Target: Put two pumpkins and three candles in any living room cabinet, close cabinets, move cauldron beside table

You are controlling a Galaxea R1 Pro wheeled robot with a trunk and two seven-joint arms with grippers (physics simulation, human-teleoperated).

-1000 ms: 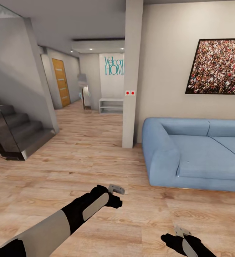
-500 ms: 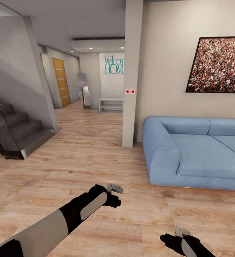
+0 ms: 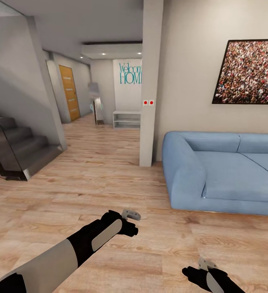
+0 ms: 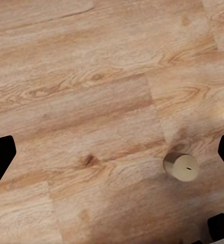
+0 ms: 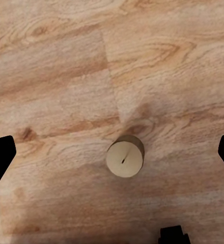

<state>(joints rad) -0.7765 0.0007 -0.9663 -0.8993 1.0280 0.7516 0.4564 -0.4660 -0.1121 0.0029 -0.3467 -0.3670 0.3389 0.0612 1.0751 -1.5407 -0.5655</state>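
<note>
I stand on the plank floor [image 3: 109,175] with the blue sofa [image 3: 227,171] ahead on my right side. My right gripper [image 3: 205,263] hangs directly above a candle [image 5: 124,156] that stands upright on the floor, so I judge I am lining up for a grasp from above; its fingers [image 5: 0,157] are spread wide apart and hold nothing. My left gripper [image 3: 131,214] is also wide open and empty, and it sees a candle [image 4: 181,166] on the planks near one of its fingers. Compared with one second ago, the sofa sits a little higher in my view and both arms hardly changed, so my head or base turned slightly.
</note>
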